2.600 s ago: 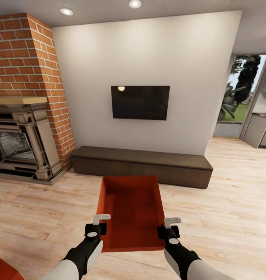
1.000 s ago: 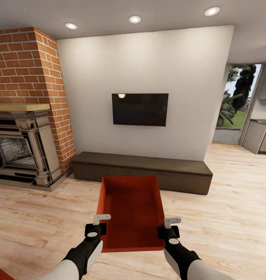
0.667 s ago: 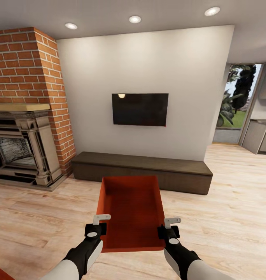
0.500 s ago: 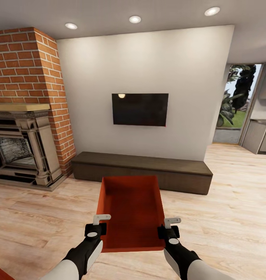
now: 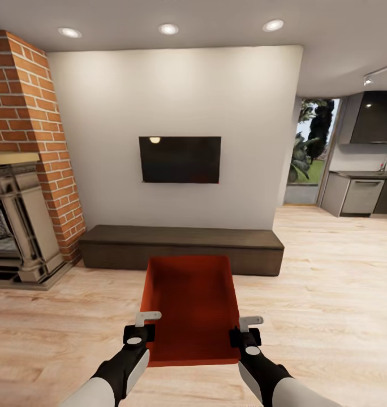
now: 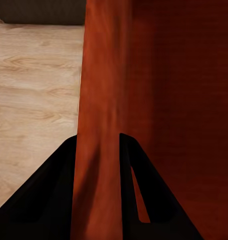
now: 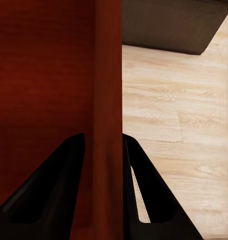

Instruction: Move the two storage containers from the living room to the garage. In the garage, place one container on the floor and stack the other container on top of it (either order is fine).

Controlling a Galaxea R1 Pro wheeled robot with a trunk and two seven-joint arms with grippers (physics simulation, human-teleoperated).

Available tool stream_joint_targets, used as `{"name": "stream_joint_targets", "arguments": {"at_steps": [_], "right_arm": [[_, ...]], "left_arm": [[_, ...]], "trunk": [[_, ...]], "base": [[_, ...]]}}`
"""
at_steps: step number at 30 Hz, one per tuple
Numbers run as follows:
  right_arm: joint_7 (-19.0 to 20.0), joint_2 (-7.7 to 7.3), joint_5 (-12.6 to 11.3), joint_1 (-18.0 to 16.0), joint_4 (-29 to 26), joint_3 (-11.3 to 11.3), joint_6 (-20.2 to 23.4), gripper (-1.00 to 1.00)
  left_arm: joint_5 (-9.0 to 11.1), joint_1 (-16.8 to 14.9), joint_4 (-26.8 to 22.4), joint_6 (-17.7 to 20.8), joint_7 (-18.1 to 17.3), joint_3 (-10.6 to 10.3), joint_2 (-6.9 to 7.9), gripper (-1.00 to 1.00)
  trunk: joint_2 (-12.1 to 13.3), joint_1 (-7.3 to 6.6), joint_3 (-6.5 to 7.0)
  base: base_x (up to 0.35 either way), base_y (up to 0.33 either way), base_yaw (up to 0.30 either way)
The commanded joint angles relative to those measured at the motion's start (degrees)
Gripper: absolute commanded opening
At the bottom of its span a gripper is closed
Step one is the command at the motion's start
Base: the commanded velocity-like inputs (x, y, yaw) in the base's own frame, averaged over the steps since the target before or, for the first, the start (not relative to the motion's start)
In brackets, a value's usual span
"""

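In the head view I hold one orange-red storage container [image 5: 190,305] level in front of me, above the living room's light wood-plank floor [image 5: 329,294]. My left gripper [image 5: 142,327] is shut on its left wall near the near corner, and my right gripper [image 5: 247,329] is shut on its right wall. The left wrist view has the left gripper [image 6: 98,147] with dark fingers [image 6: 59,190] on both sides of the container wall [image 6: 101,90]. My right gripper [image 7: 103,145] straddles the opposite wall [image 7: 109,75] the same way. The container is empty. The second container and the garage are out of view.
A long dark low cabinet [image 5: 182,246] runs along the wall ahead, under a wall TV [image 5: 180,159]. The brick fireplace [image 5: 24,169] stands at the left. At the right, open plank floor leads to a kitchen counter [image 5: 363,192] and a glass door [image 5: 309,150].
The whole view has swung to the right: the fireplace slid toward the left edge and the kitchen came into sight. Both grippers keep the same hold on the container.
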Motion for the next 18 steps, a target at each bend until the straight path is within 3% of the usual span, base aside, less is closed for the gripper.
{"name": "stream_joint_targets", "arguments": {"at_steps": [1,6,14,18], "right_arm": [[-0.1,0.51,-0.2,-0.1,-0.1,-0.8,-0.2,-1.00],[-0.1,0.47,-0.2,-0.1,-0.1,-0.8,-0.2,-1.00],[0.0,0.47,-0.2,-0.1,-0.1,-0.7,-0.2,-1.00],[0.0,0.48,-0.2,-0.1,0.0,-0.8,-0.2,-1.00]], "left_arm": [[0.5,0.0,-0.1,0.2,0.4,0.1,0.01,-1.00],[0.5,0.0,-0.1,0.2,0.4,0.1,0.01,-1.00],[0.5,0.0,-0.1,0.2,0.4,0.1,0.01,-1.00],[0.5,0.0,-0.1,0.2,0.4,0.1,0.01,-1.00]], "trunk": [[-0.1,0.00,-0.02],[-0.1,0.00,0.23],[-0.1,0.00,0.31],[-0.1,0.00,0.33]], "base": [[0.000,0.000,-0.227],[0.000,0.000,-0.198],[0.000,0.000,-0.062],[0.000,0.000,-0.223]]}}
